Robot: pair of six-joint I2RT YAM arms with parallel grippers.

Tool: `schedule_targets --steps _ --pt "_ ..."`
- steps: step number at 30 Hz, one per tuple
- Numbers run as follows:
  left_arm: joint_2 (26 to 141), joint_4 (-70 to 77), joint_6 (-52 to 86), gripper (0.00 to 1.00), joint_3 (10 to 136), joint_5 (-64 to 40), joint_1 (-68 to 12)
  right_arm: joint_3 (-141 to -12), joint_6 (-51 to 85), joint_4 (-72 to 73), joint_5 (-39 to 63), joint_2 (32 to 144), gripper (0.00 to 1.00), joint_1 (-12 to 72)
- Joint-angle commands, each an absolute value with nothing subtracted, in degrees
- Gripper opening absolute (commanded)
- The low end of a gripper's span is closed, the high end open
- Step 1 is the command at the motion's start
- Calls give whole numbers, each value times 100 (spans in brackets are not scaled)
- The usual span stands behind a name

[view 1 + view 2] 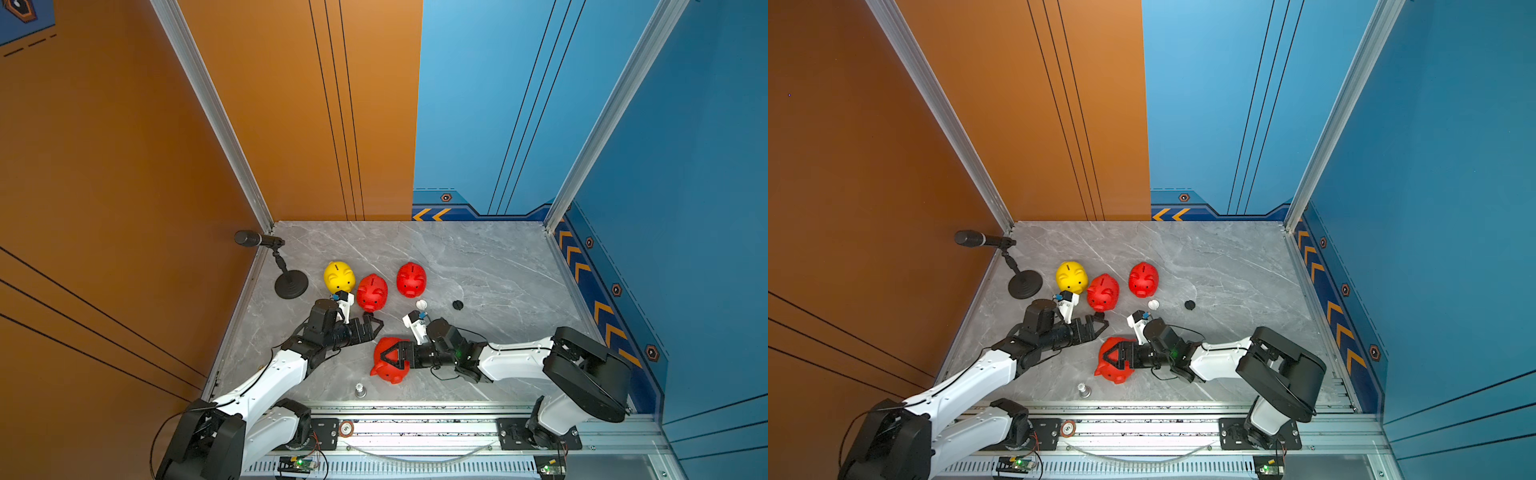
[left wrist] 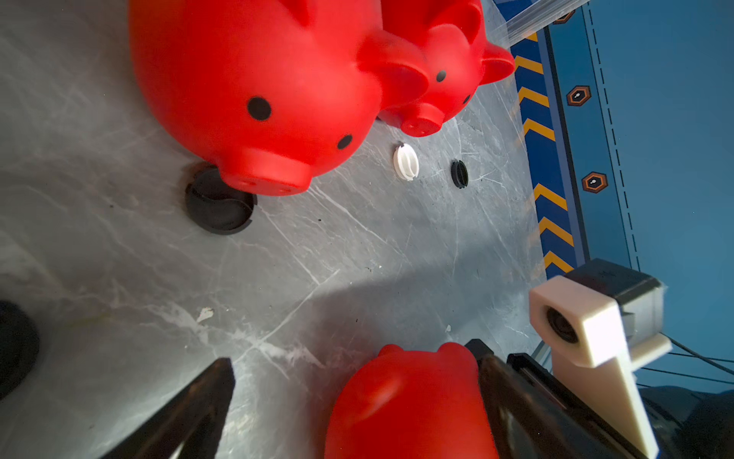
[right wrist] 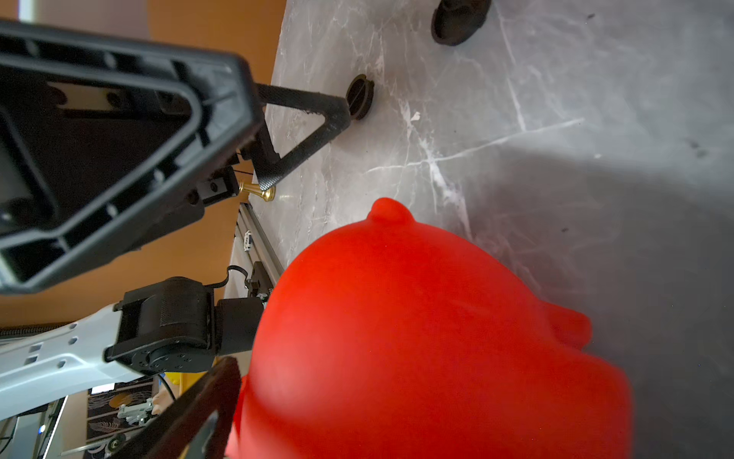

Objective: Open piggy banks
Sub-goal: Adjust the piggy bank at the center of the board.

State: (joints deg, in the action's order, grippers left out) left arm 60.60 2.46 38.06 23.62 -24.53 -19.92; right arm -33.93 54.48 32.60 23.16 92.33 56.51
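A yellow piggy bank and two red piggy banks stand upright in a row at mid-table. A third red piggy bank sits tilted near the front edge, with my right gripper still wide open but closing around it from the right. One of its fingers lies against the pig's side and the other is hidden. My left gripper is open just left of and behind that pig, holding nothing. A black plug lies ahead of its tips, under the middle pig's snout.
A white plug and another black plug lie loose right of centre. A microphone on a round black stand is at the left edge. A small metal knob stands near the front rail. Walls close three sides.
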Motion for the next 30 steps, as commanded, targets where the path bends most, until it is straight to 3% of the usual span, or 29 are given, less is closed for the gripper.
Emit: schedule_targets --steps 1,5,11,20,30 --pt "5959 43 3853 98 2253 -2389 -1915 -3678 5315 2722 2186 9369 94 5812" --pt "5911 44 3903 98 2213 -2378 -1872 -3943 5049 1800 1655 9368 89 5925" --pt "5932 157 3937 98 2199 -2551 -1835 -3752 4953 1657 1482 9279 83 5597" --pt "6121 938 4200 98 2092 -3267 -1866 -3115 5161 2379 1883 9354 81 4872" --pt "6910 1994 4595 99 2093 -3483 -2497 -2291 5922 3403 1533 9184 81 4395"
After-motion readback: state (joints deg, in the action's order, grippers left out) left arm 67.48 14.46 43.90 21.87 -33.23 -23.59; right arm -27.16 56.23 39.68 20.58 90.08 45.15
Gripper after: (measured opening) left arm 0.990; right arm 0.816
